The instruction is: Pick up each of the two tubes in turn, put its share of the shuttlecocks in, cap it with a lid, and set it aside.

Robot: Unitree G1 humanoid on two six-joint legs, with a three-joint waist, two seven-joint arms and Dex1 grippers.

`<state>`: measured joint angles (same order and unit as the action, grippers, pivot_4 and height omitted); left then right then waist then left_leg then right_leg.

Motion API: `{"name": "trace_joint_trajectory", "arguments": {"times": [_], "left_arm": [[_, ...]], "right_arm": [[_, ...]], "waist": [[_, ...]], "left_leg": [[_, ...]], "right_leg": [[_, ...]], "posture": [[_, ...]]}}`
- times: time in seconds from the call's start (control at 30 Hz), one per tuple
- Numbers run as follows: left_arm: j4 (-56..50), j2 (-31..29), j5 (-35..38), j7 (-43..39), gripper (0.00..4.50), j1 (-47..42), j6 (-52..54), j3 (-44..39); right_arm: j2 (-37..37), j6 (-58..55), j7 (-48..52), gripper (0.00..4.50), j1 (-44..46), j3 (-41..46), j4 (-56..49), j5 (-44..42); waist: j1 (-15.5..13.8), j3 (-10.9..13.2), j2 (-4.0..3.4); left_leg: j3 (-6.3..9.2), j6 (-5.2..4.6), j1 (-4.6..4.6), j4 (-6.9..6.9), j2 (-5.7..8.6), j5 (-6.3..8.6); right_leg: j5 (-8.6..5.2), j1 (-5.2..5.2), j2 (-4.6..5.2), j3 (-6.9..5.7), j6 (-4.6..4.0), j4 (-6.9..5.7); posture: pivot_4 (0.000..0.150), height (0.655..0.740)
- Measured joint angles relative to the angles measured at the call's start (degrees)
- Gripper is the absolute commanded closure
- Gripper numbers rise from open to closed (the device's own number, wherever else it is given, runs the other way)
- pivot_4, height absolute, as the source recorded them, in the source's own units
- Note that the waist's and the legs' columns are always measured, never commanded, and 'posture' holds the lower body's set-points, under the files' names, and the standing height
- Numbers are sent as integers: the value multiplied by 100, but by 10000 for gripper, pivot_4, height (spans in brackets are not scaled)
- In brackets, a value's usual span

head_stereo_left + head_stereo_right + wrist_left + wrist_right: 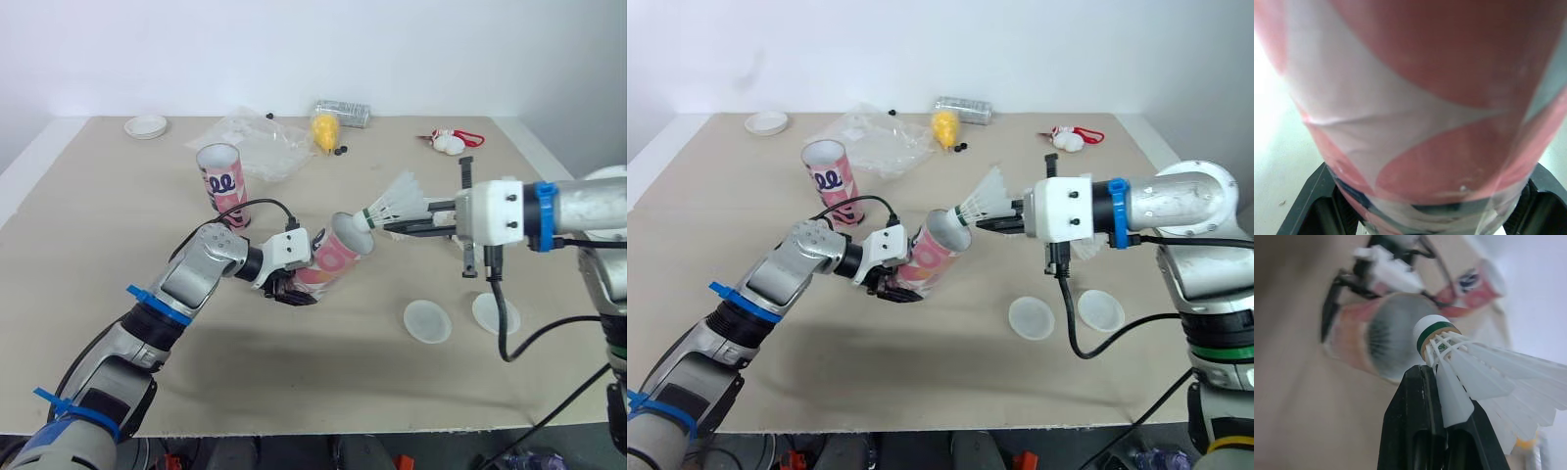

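Observation:
My left gripper (291,284) is shut on a pink-and-white tube (333,258), held tilted above the table with its open mouth (1382,335) facing right. My right gripper (390,225) is shut on a white shuttlecock (397,202), pinching its feather skirt. The cork tip (1431,328) sits just outside the tube's mouth. A second pink tube (222,183) stands upright farther back on the left. Two round translucent lids (427,321) (495,313) lie flat on the table near the right. In the left wrist view the tube's wall (1415,112) sits between the black fingers (1312,205).
At the far edge lie a crumpled clear plastic bag (257,140), a small white dish (146,126), a yellow object (325,128), a shiny packet (343,112) and a red-and-white item (449,140). The table's front edge (313,431) is close below the arms.

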<state>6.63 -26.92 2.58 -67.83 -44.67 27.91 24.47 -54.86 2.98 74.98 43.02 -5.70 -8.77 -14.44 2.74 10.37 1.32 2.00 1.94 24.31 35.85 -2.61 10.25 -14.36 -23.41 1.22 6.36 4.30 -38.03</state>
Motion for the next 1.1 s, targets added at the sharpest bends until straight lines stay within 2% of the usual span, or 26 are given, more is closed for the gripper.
{"name": "trace_joint_trajectory", "arguments": {"times": [0.17,0.27,0.33,0.37,0.4,0.5,0.53,0.63,0.8,0.9,1.0,1.03,1.1], "left_arm": [[16,27,-9,0,14414,-6,7,-2],[13,29,-15,11,14414,-6,12,-3],[-6,26,-21,10,14414,-3,15,-1],[-19,23,-31,10,14414,0,20,-1],[-29,20,-33,10,14414,4,24,-1],[-56,13,-35,8,14414,10,74,-1],[-55,-7,-32,17,14414,10,93,-4],[-55,-28,-36,25,14414,10,88,-4],[-45,-60,-62,36,14414,8,32,-2],[-42,-74,-136,16,14414,-4,-76,12],[-37,-85,-213,-28,14414,-79,-138,71],[-37,-84,-216,-34,14414,-95,-135,78],[-37,-86,-226,-100,14414,-138,-105,94]], "right_arm": [[171,503,240,43980,285,-313,402,305],[335,647,402,34462,379,-542,470,361],[372,682,453,26014,431,-539,488,347],[381,683,457,20342,475,-515,501,332],[382,683,457,18971,485,-499,503,321],[399,364,449,6797,485,-355,484,26],[442,-11,396,689,489,-233,413,-256],[472,-1032,179,689,625,25,346,-823],[321,-2076,-7,689,978,354,719,-1073],[357,-2228,38,9192,993,331,926,-1053],[391,-2300,421,23600,1016,9,822,-1002],[402,-2299,472,25750,1025,-69,788,-982],[478,-2203,648,35164,1070,-367,652,-810]], "waist": [[-4,0,0],[-4,0,0],[-4,0,-1],[-4,0,0],[-4,0,-1],[-3,0,0],[-4,0,0],[-4,0,-1],[-3,0,-1],[2,1,-2],[2,2,-4],[2,2,-5],[2,4,-8]], "left_leg": [[1,0,-1,-2,-1,0],[2,0,-1,-3,-1,0],[2,0,-1,-2,-1,0],[2,0,-1,-2,-1,0],[2,0,-1,-2,-1,0],[2,0,-1,-3,-2,0],[3,0,-1,-3,-2,0],[4,0,-2,-1,-2,0],[3,0,-4,0,-3,0],[2,0,-4,-3,-4,0],[3,0,-3,-5,-5,0],[2,0,-3,-5,-5,0],[2,0,-1,-6,-5,0]], "right_leg": [[-2,0,-1,-1,-3,0],[-2,0,-1,-1,-4,-1],[-1,0,-1,-1,-4,-1],[1,0,-1,-1,-7,-1],[1,0,-1,-1,-7,-1],[1,0,-2,-1,-9,-2],[4,1,-2,-1,-14,-3],[11,0,-1,-1,-24,-4],[2,0,-2,-2,-11,-4],[2,-3,-3,-2,-11,-5],[0,-3,-7,-2,-12,-5],[0,-4,-7,-1,-12,-5],[-2,-5,-7,-1,-8,-5]], "posture": [[1500,7400],[1500,7400],[1500,7400],[1500,7400],[1500,7400],[1500,7400],[1500,7400],[1500,7400],[1500,7400],[1500,7400],[1500,7400],[1500,7400],[1500,7400]]}}
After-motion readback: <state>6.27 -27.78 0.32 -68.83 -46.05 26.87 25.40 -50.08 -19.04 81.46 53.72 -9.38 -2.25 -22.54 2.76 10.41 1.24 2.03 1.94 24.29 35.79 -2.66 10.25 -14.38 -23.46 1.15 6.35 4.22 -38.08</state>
